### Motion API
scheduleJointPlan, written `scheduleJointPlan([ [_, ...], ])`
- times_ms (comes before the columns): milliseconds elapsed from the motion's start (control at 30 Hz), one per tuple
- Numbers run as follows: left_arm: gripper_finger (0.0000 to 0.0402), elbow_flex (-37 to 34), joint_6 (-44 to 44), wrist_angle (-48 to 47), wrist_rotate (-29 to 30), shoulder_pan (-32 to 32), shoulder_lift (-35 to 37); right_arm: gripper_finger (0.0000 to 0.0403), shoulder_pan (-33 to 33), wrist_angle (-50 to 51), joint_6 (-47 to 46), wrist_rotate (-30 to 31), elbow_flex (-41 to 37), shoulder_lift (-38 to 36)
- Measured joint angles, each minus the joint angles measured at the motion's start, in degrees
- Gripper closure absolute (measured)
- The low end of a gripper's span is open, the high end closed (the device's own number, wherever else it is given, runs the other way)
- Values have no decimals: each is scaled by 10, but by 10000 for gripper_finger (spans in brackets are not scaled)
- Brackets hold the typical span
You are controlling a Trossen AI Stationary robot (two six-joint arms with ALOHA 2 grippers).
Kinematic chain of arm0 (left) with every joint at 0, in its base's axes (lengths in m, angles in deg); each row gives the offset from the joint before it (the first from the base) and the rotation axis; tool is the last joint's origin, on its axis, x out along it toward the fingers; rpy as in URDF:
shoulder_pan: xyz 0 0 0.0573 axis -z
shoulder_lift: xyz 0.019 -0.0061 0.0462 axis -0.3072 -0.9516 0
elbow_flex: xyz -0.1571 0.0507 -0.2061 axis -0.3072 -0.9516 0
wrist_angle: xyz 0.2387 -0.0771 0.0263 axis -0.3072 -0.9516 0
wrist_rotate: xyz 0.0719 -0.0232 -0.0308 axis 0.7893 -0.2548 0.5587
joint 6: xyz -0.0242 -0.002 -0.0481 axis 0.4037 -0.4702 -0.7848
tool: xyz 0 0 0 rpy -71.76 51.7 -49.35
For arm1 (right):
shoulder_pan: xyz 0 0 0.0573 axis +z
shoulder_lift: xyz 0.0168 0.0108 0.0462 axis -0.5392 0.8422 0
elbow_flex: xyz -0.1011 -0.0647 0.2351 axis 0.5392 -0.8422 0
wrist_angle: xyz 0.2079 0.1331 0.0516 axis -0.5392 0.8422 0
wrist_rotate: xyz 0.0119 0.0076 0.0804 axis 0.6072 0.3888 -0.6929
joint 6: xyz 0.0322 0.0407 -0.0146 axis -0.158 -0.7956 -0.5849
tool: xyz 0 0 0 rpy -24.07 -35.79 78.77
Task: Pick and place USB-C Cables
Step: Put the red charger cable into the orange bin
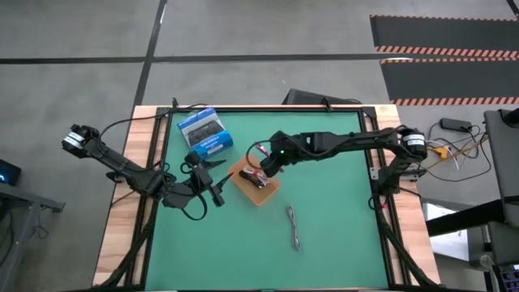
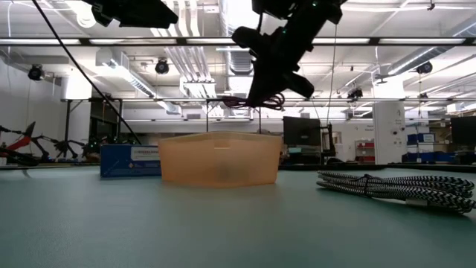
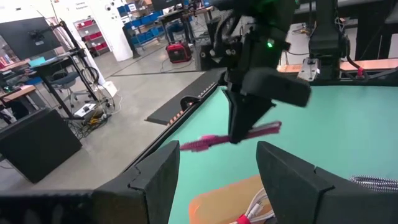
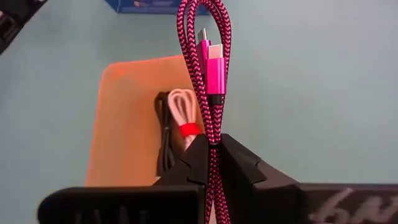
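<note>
With the right tool [image 4: 212, 152] clenched on the pink cable [image 4: 208, 74] above the orange tray [image 4: 124, 112], lower centrally before releasing; the left tool [image 3: 217, 174] waits released beside it.

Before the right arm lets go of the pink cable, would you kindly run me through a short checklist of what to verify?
1. Grip: right gripper is shut on the pink cable, pinched between both fingers: ok.
2. Position: the held cable hangs above the orange tray in the high and low views: ok.
3. Height: the cable is raised clear of the tray rim: ok.
4. Tray room: the white cable with a red band and a dark cable already lie inside, with bare floor beside them: ok.
5. Left gripper is open, empty, beside the tray: ok.
6. Braided grey cable lies on the mat outside the tray: not ok.
</note>
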Motion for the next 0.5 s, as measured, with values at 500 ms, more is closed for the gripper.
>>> scheduleJointPlan([
  [500, 203, 0, -1, 0, 0, 0, 0, 390, 48, 5, -35, 4, 81, 97],
])
